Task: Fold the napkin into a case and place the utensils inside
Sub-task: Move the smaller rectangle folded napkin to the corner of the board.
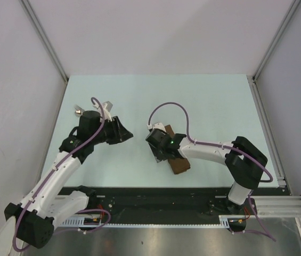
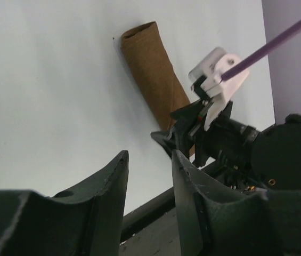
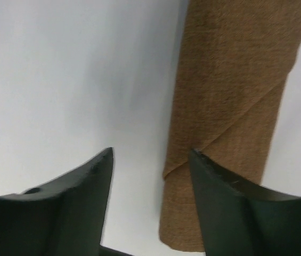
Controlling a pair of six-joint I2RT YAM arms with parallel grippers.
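- Top view: the narrow dark-brown folded-napkin case (image 1: 180, 166) lies on the pale green table (image 1: 214, 101), partly under my right gripper (image 1: 161, 146); my left gripper (image 1: 124, 133) hangs off to its left
- Left wrist: my left fingers stand apart and empty; my right arm (image 2: 219, 136) hides the case's near end
- Right wrist: my right fingers are apart, clamping nothing; the case looks soft and light, so I judge a gentle mid-length pinch best

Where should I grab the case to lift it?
Grip mid-length, across its narrow width, coming straight down from above. The case lies flat on the table, long and slim, so probably only its two long edges give the jaws a pinch. The right gripper hovers open beside one long edge.
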